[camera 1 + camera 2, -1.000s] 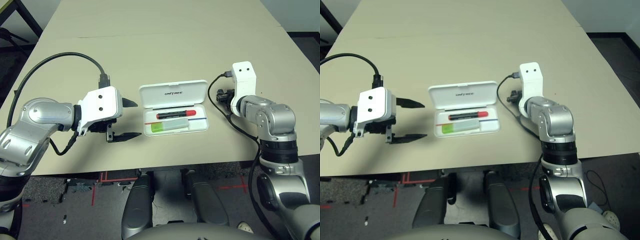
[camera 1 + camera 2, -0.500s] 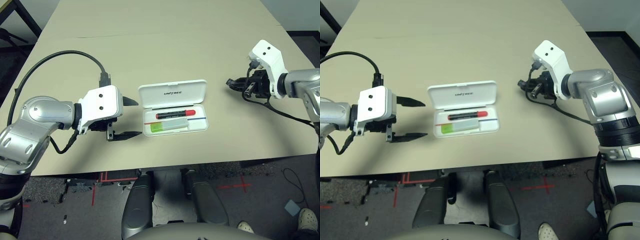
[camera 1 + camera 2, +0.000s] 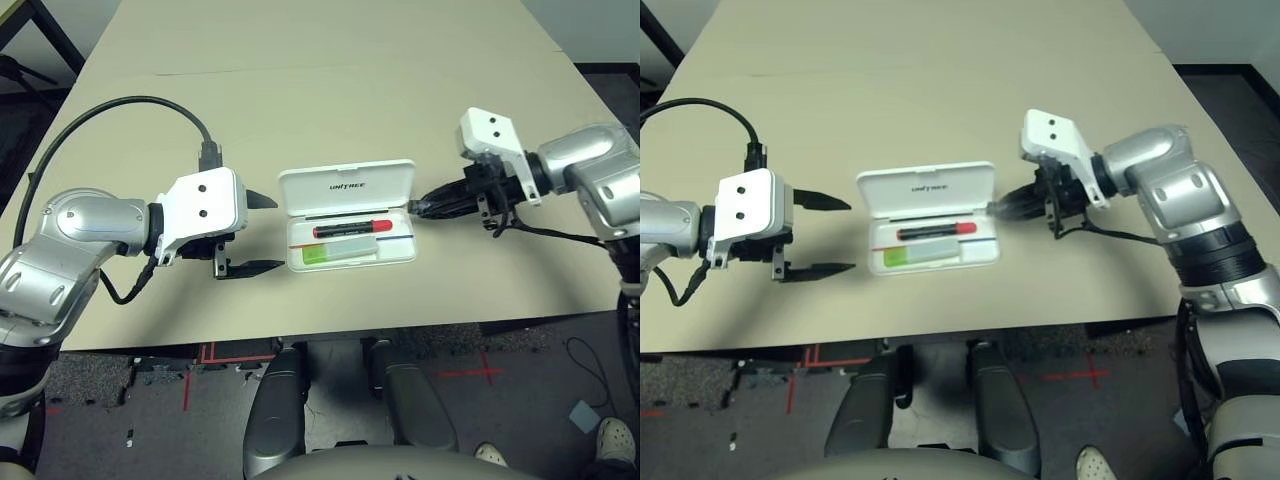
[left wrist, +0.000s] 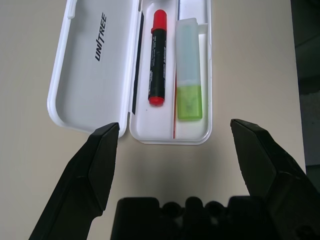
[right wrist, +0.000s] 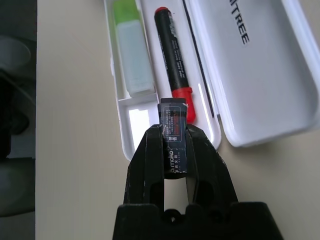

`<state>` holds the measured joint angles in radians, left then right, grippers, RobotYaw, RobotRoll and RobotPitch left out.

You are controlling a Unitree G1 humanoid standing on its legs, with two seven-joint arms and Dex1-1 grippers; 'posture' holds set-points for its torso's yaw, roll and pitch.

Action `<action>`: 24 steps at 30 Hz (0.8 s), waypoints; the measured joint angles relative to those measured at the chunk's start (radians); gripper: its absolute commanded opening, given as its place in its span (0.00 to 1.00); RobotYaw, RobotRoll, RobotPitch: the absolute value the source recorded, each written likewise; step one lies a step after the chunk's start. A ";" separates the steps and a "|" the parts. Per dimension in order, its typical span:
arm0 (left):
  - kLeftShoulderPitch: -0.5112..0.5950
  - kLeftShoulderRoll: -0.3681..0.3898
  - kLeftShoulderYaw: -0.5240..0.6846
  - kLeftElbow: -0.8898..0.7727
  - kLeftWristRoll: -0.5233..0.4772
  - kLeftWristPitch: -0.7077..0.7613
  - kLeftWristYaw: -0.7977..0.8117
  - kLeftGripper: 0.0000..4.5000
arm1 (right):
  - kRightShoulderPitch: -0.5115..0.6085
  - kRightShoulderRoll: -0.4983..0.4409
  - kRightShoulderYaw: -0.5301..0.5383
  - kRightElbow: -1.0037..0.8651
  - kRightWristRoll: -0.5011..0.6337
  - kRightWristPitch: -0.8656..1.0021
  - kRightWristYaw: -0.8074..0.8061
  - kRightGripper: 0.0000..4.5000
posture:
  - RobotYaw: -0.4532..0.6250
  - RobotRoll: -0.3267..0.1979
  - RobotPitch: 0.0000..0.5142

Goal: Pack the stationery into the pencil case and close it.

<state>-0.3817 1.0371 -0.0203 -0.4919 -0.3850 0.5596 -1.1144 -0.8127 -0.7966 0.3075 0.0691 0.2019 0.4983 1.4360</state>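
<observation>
Two items already in open case [image 3: 350,232] mid-table: marker [image 3: 351,229], green-tipped stick [image 3: 340,253] nearer. Right gripper [image 5: 174,134] clamped on dark block [image 5: 173,137], tip at case's right end. Left gripper [image 3: 255,235] wide open, just left of case. Bare table [image 3: 330,100] all around.

forearms: rounded silver shells [image 3: 75,235]
wrist housings: white, boxy, two dark screw holes [image 3: 205,207]
fingers: black, tapered [image 4: 97,160]
cables: thick black, looping from left wrist [image 3: 110,110]
elbow band: black ribbed [image 3: 1225,265]
</observation>
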 measured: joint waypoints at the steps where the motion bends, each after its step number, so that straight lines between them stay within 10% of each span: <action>1: 0.000 0.000 0.000 -0.001 0.000 0.002 0.000 1.00 | 0.005 0.002 0.003 -0.008 -0.003 -0.004 0.001 0.07 | 0.48 0.62 0.43; 24: 0.005 0.000 0.000 -0.004 0.002 0.015 0.003 1.00 | 0.081 0.049 0.079 -0.053 -0.068 -0.059 0.005 0.15 | 0.49 0.62 0.42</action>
<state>-0.3767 1.0375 -0.0200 -0.4962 -0.3834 0.5749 -1.1114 -0.7320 -0.7481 0.3863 0.0160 0.1336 0.4390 1.4412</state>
